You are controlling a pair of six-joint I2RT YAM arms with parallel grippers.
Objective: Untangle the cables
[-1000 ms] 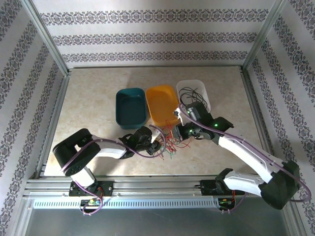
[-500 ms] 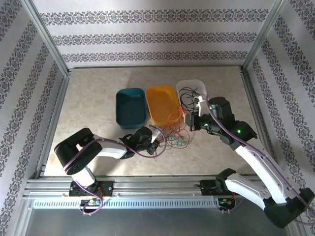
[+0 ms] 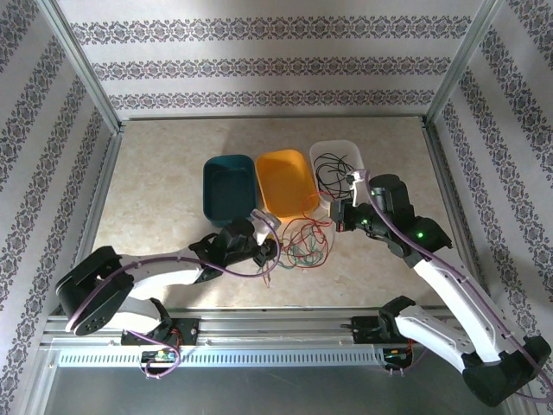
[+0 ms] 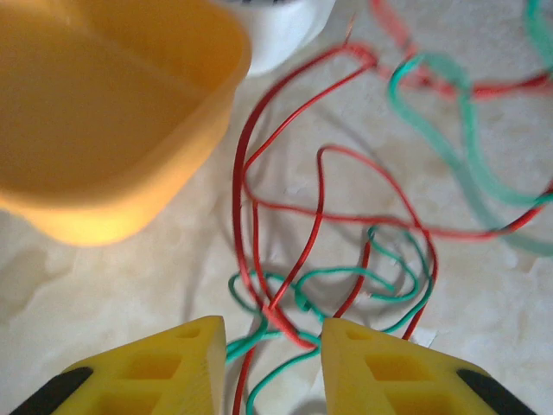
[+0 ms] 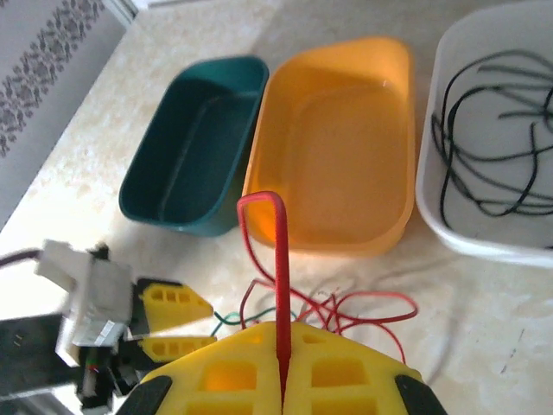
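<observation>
The tangle of red and green cables [image 3: 302, 242] lies on the table in front of the orange bin [image 3: 285, 181]. My left gripper [image 3: 270, 251] sits low at the tangle's left edge. Its yellow fingers stand apart, and red cable [image 4: 246, 156] and green cable [image 4: 432, 112] strands run loose through the left gripper [image 4: 272, 333]. My right gripper [image 5: 283, 333] is shut on one red cable [image 5: 281, 259], which rises from between its fingers and bends over in a hook. The right gripper [image 3: 337, 218] hangs above the tangle's right side. Black cables [image 3: 333, 169] lie in the white bin [image 3: 356, 156].
Three bins stand side by side behind the tangle: a teal bin [image 3: 229, 186], the orange bin [image 5: 337, 138] and the white bin [image 5: 436, 186]. The teal bin [image 5: 190, 147] holds nothing I can see. Metal frame rails border the tabletop [image 3: 155, 173].
A second ago my right gripper was lower; it has risen rightward with the red cable. My left gripper was open and still stands open, its arm stretched further forward.
</observation>
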